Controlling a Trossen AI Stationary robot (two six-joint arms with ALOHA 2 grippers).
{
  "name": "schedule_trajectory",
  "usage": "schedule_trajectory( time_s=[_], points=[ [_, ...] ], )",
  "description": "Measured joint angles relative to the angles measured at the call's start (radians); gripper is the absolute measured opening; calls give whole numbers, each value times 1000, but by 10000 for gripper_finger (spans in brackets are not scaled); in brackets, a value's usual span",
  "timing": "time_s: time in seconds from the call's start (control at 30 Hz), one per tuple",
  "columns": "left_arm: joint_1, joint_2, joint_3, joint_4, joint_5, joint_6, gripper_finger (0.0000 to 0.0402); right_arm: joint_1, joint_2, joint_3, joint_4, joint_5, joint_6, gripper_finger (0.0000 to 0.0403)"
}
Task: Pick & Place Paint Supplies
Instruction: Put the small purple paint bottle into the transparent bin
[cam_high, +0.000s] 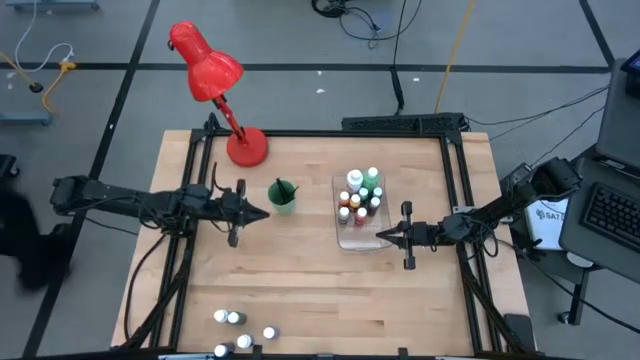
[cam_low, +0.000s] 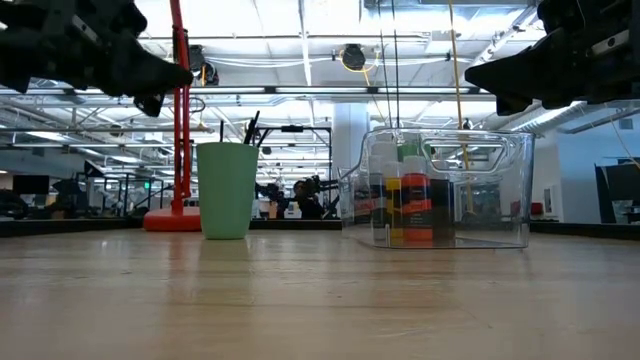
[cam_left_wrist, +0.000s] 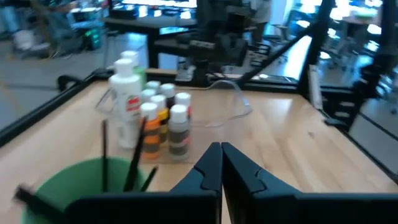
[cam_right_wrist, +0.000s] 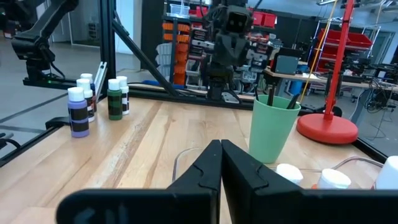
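Hovering beside the green cup and the clear bin (cam_high: 357, 240), both arms' fingers were pressed together, holding nothing. Loose bottles (cam_high: 232, 318) waited far from the bin at the desk (cam_high: 300, 280) edge, so the left gripper (cam_high: 262, 213) probably needed to open wide first.

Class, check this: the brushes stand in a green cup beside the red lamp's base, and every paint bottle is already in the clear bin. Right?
Not every bottle. The high view shows several paint bottles outside the clear bin, at the table's near edge. The brushes are in the green cup near the red lamp.

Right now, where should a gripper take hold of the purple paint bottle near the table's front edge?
Grip the purple paint bottle across its round body just below the white cap, coming from above. It stands upright, slightly apart from the green bottle, leaving room for the fingers.
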Motion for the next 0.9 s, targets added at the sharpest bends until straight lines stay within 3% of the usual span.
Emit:
schedule_trajectory(
  time_s=[0.13,0.27,0.5,0.9],
  points=[
    [8,1,-24,-1,-50,-71,12,0,0,0,0,0,0,4],
    [-3,2,-40,-23,-15,-75,20,0,0,0,0,0,0,4],
    [-7,1,-39,94,-70,-97,3,0,0,0,8,0,-1,4],
    [-7,2,-39,105,-70,-97,35,0,0,0,52,0,-71,4]
  ],
)
